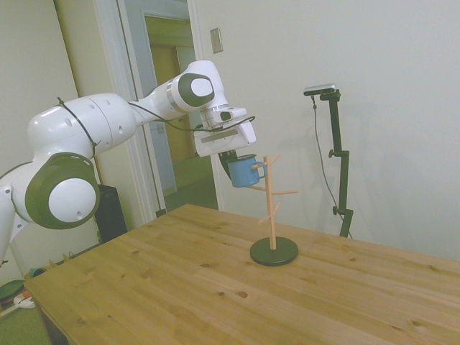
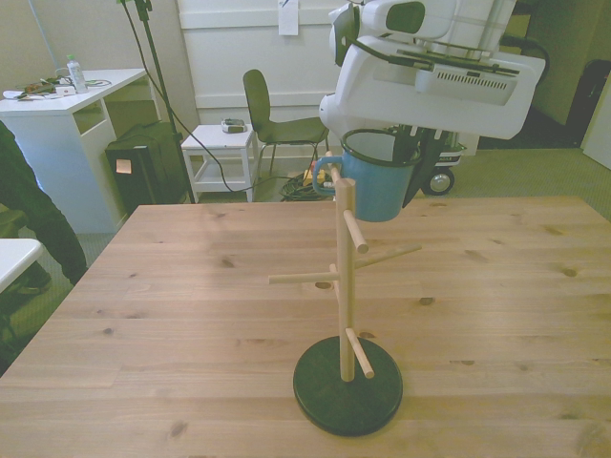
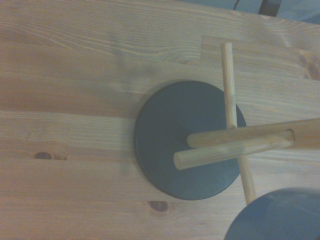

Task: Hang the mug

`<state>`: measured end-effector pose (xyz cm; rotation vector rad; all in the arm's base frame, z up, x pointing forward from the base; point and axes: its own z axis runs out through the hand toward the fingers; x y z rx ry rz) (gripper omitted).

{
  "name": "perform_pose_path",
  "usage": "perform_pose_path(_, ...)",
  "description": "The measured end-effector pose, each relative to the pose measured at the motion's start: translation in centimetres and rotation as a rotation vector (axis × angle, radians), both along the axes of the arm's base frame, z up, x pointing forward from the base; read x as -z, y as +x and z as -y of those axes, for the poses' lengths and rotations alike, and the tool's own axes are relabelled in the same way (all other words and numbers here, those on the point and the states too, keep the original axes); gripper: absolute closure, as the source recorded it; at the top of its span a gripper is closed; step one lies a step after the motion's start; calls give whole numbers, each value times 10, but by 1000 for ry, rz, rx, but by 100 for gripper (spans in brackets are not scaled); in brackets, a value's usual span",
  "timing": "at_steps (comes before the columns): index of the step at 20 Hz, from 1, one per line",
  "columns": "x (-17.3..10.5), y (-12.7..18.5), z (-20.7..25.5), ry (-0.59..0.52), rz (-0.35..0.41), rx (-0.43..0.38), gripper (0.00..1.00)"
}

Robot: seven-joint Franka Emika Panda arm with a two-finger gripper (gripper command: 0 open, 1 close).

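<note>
The blue mug (image 1: 244, 172) (image 2: 378, 189) hangs in the air beside the top of the wooden peg stand (image 1: 272, 208) (image 2: 346, 286), held upright. My gripper (image 1: 231, 158) (image 2: 409, 157) is shut on the mug's rim, on the side away from the stand. The loop handle (image 1: 259, 169) (image 2: 326, 177) points at the post and sits at its uppermost peg; I cannot tell whether the peg passes through the loop. The wrist view looks down on the stand's dark round base (image 3: 165, 145) and its pegs, with part of the blurred mug (image 3: 280, 215) in one corner.
The stand rests on a wooden table (image 2: 172, 315). Lower pegs stick out toward several sides. Beyond the table, at the front view's left, are a person (image 2: 29, 219), a white desk (image 2: 67, 105), a small white side table (image 2: 220, 143) and a chair (image 2: 272, 110).
</note>
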<state>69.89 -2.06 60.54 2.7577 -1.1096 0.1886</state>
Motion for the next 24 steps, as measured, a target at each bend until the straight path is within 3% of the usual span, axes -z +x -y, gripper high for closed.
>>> perform_pose_path(3, 0, 1, 2, 1, 0, 4, 100)
perform_pose_path(4, 0, 1, 3, 3, -4, 7, 0)
perform_pose_path(24, -10, -2, 17, 20, 9, 35, 0)
